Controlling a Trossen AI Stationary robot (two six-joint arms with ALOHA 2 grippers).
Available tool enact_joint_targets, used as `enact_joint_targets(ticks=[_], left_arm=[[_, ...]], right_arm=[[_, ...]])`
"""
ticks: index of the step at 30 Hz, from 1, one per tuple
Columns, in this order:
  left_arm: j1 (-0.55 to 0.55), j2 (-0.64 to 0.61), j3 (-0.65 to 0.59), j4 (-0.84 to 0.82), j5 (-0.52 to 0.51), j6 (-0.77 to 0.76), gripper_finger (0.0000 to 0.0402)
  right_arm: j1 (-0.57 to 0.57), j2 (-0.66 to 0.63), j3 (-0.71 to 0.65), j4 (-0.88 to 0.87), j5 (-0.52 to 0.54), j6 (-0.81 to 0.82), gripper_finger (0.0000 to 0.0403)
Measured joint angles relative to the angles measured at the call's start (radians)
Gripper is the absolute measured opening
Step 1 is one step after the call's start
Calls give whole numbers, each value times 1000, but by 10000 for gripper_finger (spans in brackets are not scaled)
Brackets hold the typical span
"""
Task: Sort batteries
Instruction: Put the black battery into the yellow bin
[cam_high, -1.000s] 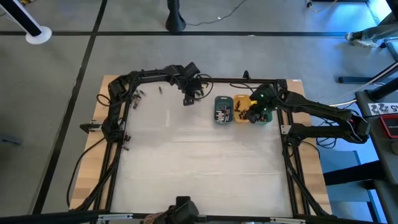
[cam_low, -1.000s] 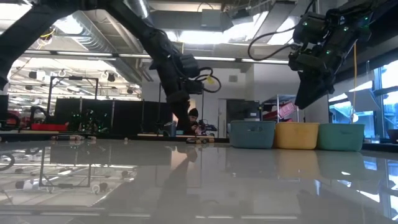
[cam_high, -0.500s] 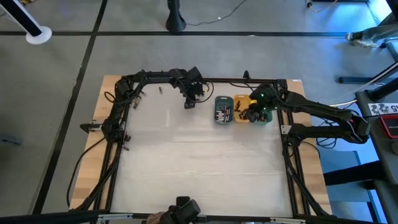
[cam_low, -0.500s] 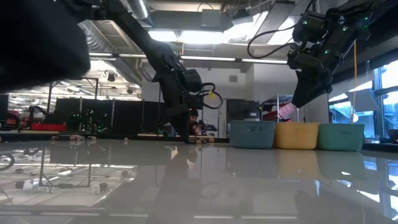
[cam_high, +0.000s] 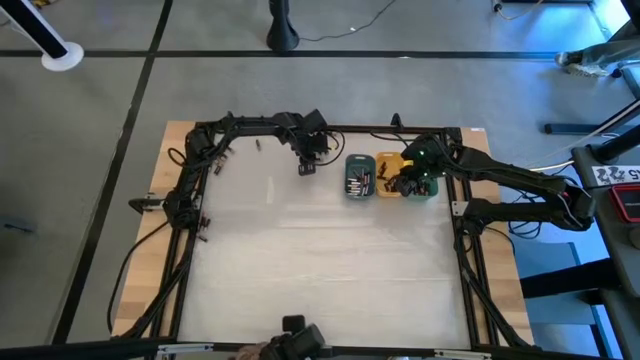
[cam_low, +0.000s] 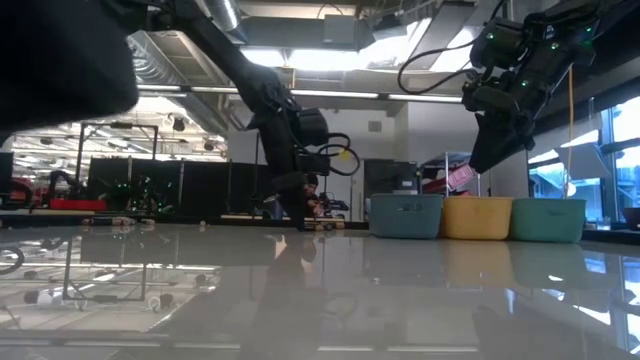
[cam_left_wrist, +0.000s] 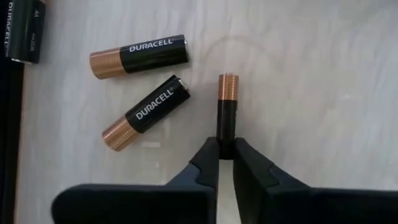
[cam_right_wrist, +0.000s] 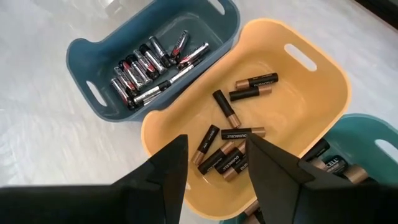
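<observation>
Three trays in a row at the worktop's (cam_high: 320, 260) far edge.
Batteries (cam_right_wrist: 146, 62) lie in each tray (cam_high: 358, 177); loose batteries (cam_left_wrist: 148, 112) lie at ten o'clock.

We note the left gripper (cam_left_wrist: 226, 157) has closed since a second ago, its fingertips (cam_left_wrist: 210, 155) now pinching the dark end of a black-and-copper battery (cam_left_wrist: 227, 107) on the table (cam_left_wrist: 323, 93). Its arm shifted slightly toward the trays before that.

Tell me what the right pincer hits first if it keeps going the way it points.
Probably the loose batteries in the yellow tray: the open right pincer hangs above it, aimed into its middle. Depth is unclear.
</observation>
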Motion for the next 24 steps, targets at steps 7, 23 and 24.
enact_joint_targets(ticks=[7, 23, 24], left_arm=[[-16, -19, 62, -97, -8, -13, 21], [-147, -211, 76, -73, 294, -281, 10], [-170, -210, 76, -34, 305, -286, 11]], right_arm=[[0, 0, 0, -48, -2, -1, 163], [0, -165, -9, 116, -113, -14, 163], [0, -173, -17, 165, -169, -14, 163]])
